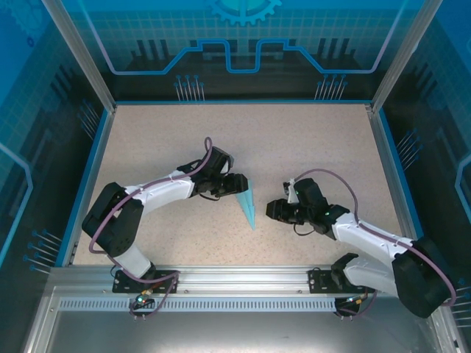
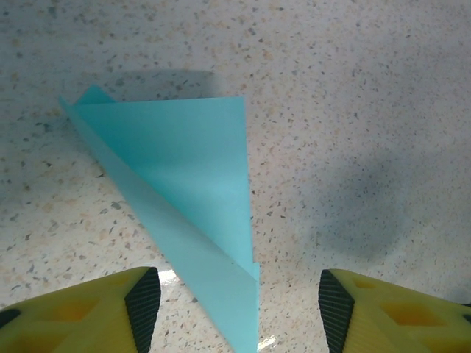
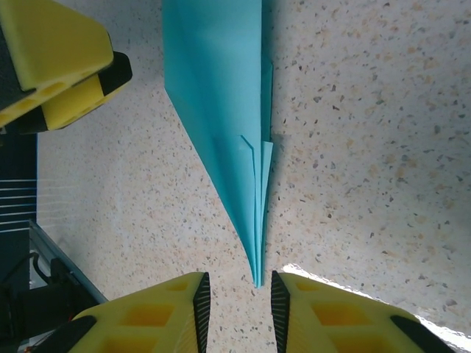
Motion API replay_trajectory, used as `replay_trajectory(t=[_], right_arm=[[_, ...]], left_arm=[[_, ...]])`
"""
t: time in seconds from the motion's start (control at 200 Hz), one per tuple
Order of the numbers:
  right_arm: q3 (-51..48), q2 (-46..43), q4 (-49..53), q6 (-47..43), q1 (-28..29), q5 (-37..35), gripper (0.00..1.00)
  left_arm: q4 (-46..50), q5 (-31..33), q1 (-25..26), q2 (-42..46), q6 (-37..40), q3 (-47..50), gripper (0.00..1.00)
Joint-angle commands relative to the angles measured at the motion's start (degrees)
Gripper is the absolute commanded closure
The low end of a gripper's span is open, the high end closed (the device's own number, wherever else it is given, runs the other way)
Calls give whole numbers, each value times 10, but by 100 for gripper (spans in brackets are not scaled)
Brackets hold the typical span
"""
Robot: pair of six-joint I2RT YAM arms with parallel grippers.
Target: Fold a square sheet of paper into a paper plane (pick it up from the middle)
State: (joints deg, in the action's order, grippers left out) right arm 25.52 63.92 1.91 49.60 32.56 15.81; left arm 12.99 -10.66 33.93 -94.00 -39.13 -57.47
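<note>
The paper plane [image 1: 246, 204] is a narrow cyan-blue dart that lies on the speckled table between the two arms, its point toward the near edge. My left gripper [image 1: 239, 184] stands at its wide tail end. In the left wrist view the jaws [image 2: 239, 309] are wide open, with the folded paper [image 2: 191, 184] running between them and touching neither pad. My right gripper [image 1: 271, 211] is beside the point. Its fingers [image 3: 240, 312] are open with a narrow gap, and the tip of the plane [image 3: 221, 95] lies outside that gap, unpinched.
The left gripper's yellow fingers [image 3: 51, 59] appear at the top left of the right wrist view, close to the plane's tail. A blue rim [image 1: 88, 176] borders the table, and an aluminium rail [image 1: 243, 276] runs along its near edge.
</note>
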Motion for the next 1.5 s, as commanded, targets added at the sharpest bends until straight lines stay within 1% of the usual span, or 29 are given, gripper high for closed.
replay_trajectory(t=[0.0,0.12,0.265,0.38,0.475,0.685,0.785,0.9,1.05,1.25,1.455,1.495], right_arm=[[16,7,-3,-6,14,-5,69],[20,12,-11,-12,22,-2,68],[35,41,-11,-13,24,-4,68],[38,66,-26,-5,25,-4,69],[40,79,-36,2,26,-9,70],[46,99,-41,3,27,-6,70],[48,104,-41,4,29,-4,70],[48,108,-41,5,31,-6,70],[54,116,-42,5,31,-6,70],[69,139,-49,1,32,3,69],[89,180,-66,-2,32,20,67],[95,189,-68,-3,32,23,65]], left_arm=[[17,14,4,25,-32,11,37],[27,14,4,26,-41,6,36],[15,-1,5,29,-55,13,36],[41,12,8,27,-72,4,36],[71,24,16,15,-86,-12,35],[101,34,34,-38,-107,-53,36],[98,23,39,-60,-99,-66,40],[101,23,38,-70,-96,-69,48],[103,29,38,-59,-92,-58,63],[104,38,39,-36,-83,-43,80],[100,42,36,-19,-74,-21,94],[100,42,35,-16,-71,-17,95]])
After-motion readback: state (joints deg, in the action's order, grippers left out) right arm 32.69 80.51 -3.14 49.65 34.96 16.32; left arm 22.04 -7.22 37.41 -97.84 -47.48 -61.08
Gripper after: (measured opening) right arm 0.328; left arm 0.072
